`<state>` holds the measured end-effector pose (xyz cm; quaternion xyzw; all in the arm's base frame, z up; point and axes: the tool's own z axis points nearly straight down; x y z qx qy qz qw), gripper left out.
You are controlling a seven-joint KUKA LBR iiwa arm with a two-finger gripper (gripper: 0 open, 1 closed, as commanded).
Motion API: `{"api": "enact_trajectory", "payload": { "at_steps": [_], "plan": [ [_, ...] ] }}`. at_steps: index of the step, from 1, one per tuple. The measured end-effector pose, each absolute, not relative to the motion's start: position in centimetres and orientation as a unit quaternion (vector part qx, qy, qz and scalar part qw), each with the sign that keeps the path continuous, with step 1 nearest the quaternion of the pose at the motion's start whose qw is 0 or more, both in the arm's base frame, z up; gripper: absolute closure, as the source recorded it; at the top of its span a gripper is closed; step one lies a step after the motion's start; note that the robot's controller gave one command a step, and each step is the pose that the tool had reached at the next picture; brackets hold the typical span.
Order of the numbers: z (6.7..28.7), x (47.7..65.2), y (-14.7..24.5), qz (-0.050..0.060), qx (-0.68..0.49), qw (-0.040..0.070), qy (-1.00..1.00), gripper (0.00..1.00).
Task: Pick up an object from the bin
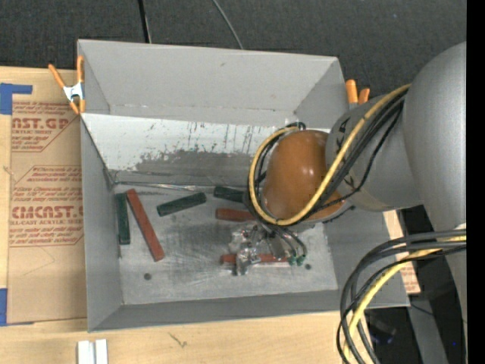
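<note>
Orange cover [294, 174] on my wrist, looped by yellow-black cables [255, 180], hides the right rear floor of the bin [98, 241]. Below it my pincer [244, 255] sits low over a short red stick [267, 260] near the front wall; released or clenched, can't tell. Second red stick [232, 214] lies just behind. Well left are a long red stick [145, 226], an upright green stick [122, 218] and a slanted green stick [181, 203].

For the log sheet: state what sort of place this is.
Probably a robotics lab's bin-picking test cell: a grey metal bin holding loose sticks, such as a red stick and a green stick, and a cabled robot arm whose gripper hangs low inside it.
</note>
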<state>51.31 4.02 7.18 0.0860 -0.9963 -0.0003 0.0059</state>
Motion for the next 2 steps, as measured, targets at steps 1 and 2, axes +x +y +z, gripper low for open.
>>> {"api": "enact_trajectory", "payload": {
  "at_steps": [1,2],
  "plan": [
    [7.2,51.3,4.0,0.000,0.086,0.005,-0.996,1.00],
    [28.9,52.5,4.0,0.000,0.073,0.001,-0.997,1.00]
  ]
}}
